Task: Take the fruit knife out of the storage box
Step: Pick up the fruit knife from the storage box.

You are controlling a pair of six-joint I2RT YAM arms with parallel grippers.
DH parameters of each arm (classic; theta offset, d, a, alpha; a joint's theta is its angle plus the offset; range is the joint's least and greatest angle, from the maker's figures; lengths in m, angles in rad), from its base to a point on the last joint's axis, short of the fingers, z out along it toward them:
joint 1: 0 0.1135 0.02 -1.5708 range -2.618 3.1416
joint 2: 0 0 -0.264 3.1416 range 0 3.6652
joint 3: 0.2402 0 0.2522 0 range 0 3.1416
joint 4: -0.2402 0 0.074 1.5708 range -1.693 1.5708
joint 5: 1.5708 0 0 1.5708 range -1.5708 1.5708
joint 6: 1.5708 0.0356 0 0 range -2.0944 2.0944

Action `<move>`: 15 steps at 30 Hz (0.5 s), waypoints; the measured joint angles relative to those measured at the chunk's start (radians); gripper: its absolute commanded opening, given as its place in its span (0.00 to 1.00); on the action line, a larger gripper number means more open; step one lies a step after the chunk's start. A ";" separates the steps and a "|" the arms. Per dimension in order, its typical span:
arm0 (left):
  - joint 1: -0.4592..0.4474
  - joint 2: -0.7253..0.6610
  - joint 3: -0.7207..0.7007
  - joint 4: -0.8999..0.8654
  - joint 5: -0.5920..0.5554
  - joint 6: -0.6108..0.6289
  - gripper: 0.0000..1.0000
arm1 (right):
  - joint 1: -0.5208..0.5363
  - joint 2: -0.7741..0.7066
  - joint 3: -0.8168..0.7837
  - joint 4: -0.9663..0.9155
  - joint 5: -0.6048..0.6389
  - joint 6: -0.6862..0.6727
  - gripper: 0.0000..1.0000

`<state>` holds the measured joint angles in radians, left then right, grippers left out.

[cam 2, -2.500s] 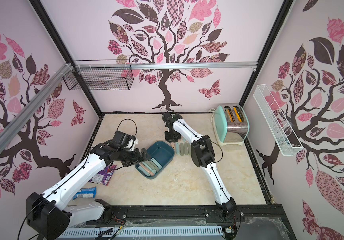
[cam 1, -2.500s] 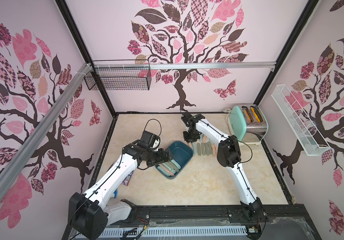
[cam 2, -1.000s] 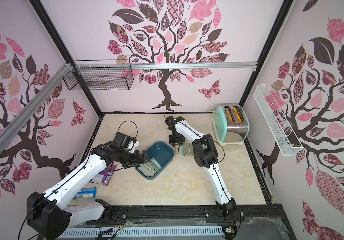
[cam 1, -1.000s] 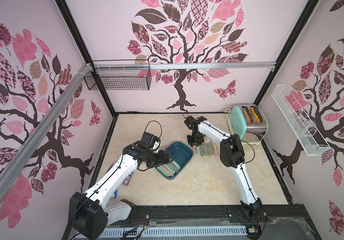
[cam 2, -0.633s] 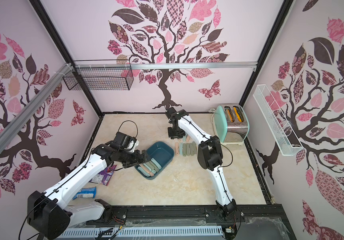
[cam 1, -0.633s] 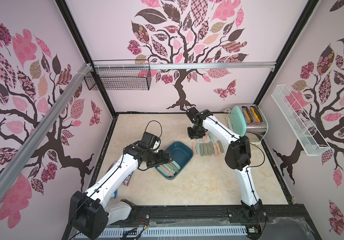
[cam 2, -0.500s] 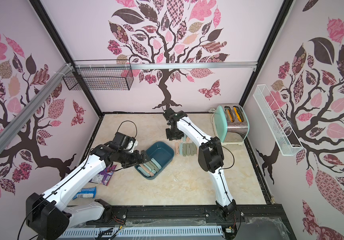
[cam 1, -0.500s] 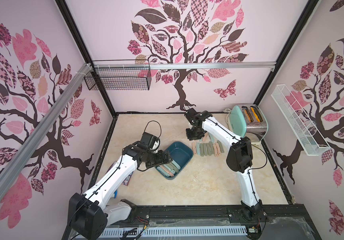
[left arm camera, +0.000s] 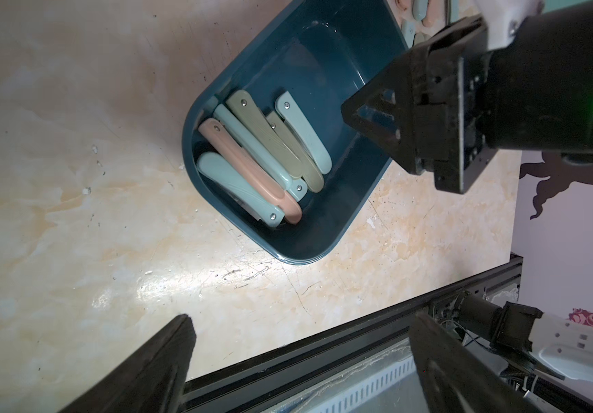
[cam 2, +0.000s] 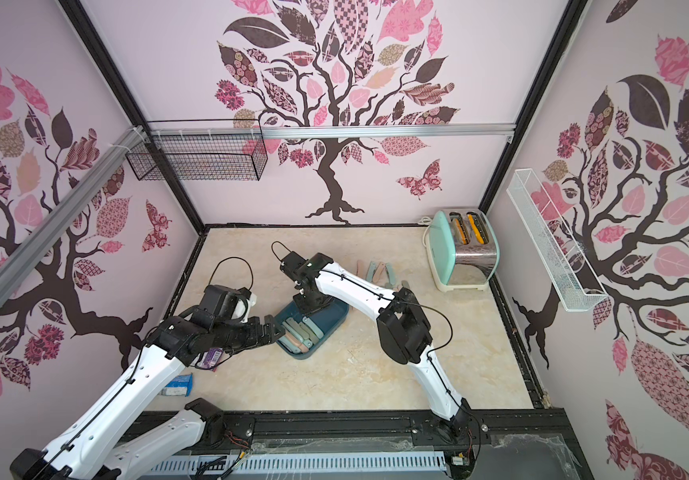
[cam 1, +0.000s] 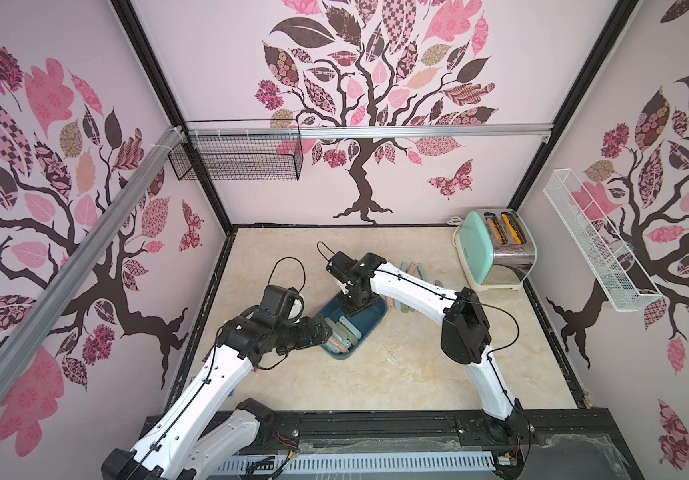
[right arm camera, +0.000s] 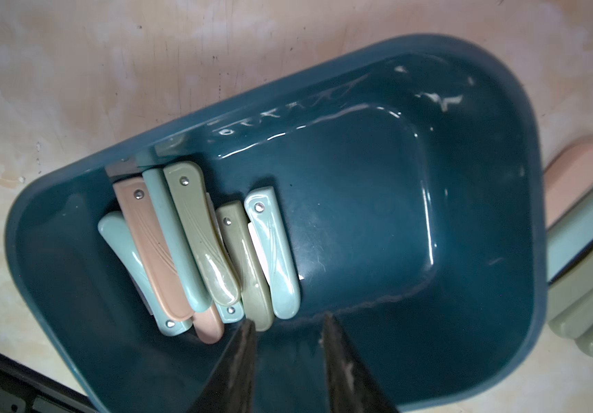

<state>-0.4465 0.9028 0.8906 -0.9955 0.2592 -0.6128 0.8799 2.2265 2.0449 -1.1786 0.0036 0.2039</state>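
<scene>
Reach step: right gripper (right arm camera: 287,318) hangs part-open and empty over the storage box (cam 1: 371,316), mid-frame in both top views, with folded fruit knives (right arm camera: 216,250) piled at its lower-left end; left gripper (left arm camera: 300,316) is wide open and empty; I'd say next is drop onto the outermost pale-teal knife (right arm camera: 273,257) and close.

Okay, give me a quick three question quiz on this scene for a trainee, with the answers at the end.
1. True or false: the right jaws are clamped on a fruit knife.
2. Which jaws stand wider apart? A) left B) right C) both equal
3. Fill in: the row of knives on the table lies between the storage box and the ____.
Key: 1 false, they hover empty over the fruit knives in the storage box; 2 A; 3 toaster.
</scene>
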 measured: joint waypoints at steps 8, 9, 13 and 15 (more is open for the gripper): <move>0.000 -0.070 -0.024 -0.053 -0.019 -0.026 0.98 | 0.006 0.129 0.009 0.005 -0.004 -0.003 0.35; 0.000 -0.069 -0.026 -0.055 -0.020 -0.027 0.98 | 0.006 0.138 0.011 0.004 -0.007 -0.003 0.36; 0.000 -0.060 -0.029 -0.063 -0.019 -0.028 0.98 | 0.006 0.147 0.037 0.006 -0.010 -0.003 0.37; 0.000 -0.053 -0.029 -0.063 -0.019 -0.027 0.98 | 0.006 0.154 0.042 0.008 -0.009 -0.005 0.39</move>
<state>-0.4465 0.8497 0.8619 -1.0584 0.2401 -0.6403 0.8864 2.3802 2.0872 -1.1709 -0.0055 0.1989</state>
